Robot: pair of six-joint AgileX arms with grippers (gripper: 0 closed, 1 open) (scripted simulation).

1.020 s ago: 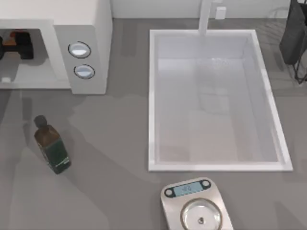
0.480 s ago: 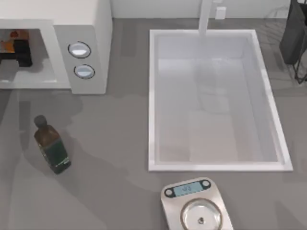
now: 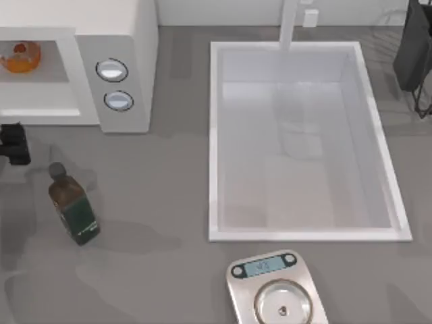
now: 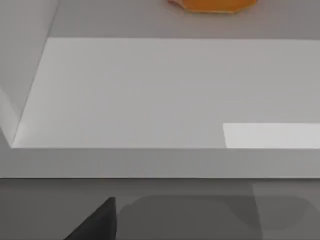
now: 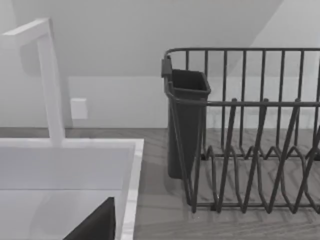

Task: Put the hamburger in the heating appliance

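The hamburger is a small orange-tan bun with a red spot, lying on the floor of the heating appliance's cavity. That heating appliance is a large white microwave at the table's back left, with two round dials on its panel. My left gripper hovers outside the cavity mouth, in front of it at the table's left edge, open and holding nothing. The left wrist view looks into the white cavity, with the hamburger deep inside and one dark fingertip near the front lip. A dark fingertip of my parked right gripper faces the dish rack.
A dark green-labelled bottle stands just in front of my left gripper. A white sink with a tap takes up the middle. A silver kitchen scale sits at the front edge. A dark dish rack stands at the back right.
My left gripper has let go of the hamburger and drawn back out of the cavity toward the table's front. The hamburger stays inside.
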